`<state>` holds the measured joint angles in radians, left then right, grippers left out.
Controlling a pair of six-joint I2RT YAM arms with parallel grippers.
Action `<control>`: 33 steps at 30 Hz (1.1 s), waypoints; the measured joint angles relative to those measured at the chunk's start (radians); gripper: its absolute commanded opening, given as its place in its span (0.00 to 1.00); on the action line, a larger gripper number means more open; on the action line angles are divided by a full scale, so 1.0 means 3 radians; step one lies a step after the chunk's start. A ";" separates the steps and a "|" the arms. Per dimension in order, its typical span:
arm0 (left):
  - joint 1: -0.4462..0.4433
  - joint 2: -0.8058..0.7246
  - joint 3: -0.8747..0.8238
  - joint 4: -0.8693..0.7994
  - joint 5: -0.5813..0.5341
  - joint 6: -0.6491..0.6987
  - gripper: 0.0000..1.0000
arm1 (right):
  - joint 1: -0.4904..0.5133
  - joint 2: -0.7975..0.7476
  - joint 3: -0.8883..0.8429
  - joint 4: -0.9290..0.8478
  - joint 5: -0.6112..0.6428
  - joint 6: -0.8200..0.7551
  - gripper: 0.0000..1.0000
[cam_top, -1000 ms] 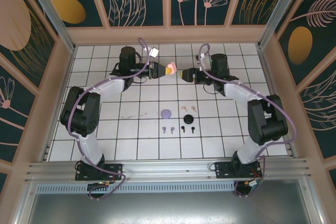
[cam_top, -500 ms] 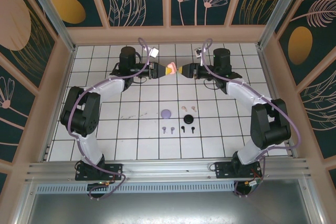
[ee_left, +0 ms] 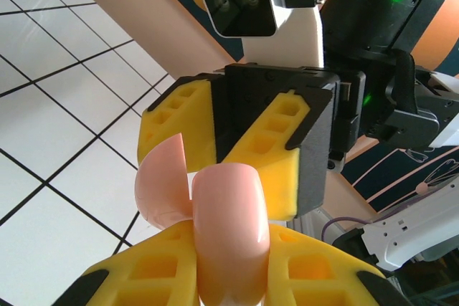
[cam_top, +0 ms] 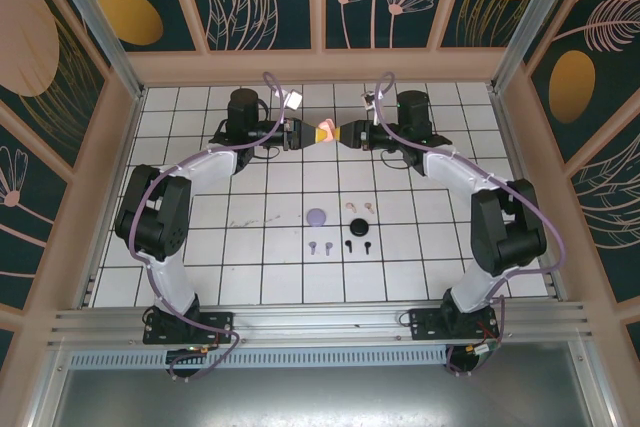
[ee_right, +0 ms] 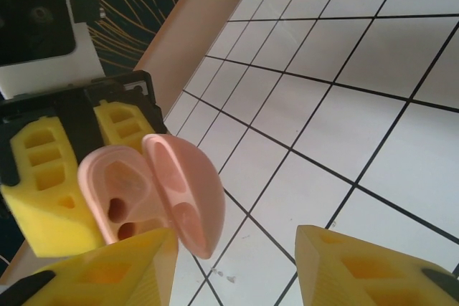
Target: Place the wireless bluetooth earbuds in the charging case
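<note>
The pink charging case (ee_right: 147, 191) hangs hinged open above the far tiles, two dark sockets showing in its base, clenched in the left gripper (cam_top: 303, 134). The right gripper (cam_top: 347, 134) has closed in since a second ago and now meets the case, jaws parted, one finger (ee_right: 107, 277) beside the lid. The six earbuds (cam_top: 349, 246) lie on tiles well nearer, by a lilac case (cam_top: 317, 216) and a black case (cam_top: 360, 228).

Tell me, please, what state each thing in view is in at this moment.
Pink case: open, empty, held above the table.
Left end effector: shut on pink case.
Right end effector: open, beside pink case.
Lilac case: closed, on table.
Black case: on table, lid unclear.
Earbuds: six, loose on table.
</note>
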<state>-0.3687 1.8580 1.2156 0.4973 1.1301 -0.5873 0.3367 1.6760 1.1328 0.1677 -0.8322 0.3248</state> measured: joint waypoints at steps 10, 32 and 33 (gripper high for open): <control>0.0000 0.0000 0.0000 0.0000 0.0041 -0.0001 0.00 | 0.0047 0.0052 0.0039 -0.0001 -0.0001 0.0003 0.40; 0.0000 0.0004 0.0001 0.0067 -0.0113 0.0004 0.52 | 0.0079 0.0161 0.0318 -0.0203 0.0013 -0.0023 0.00; 0.0000 0.0006 0.0009 0.0028 -0.0139 0.0039 0.57 | 0.0079 0.0175 0.0356 -0.0243 0.0031 -0.0041 0.00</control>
<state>-0.3687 1.8599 1.2182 0.5056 1.0885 -0.5755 0.3603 1.7287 1.2396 0.0948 -0.8230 0.3126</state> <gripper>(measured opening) 0.481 0.050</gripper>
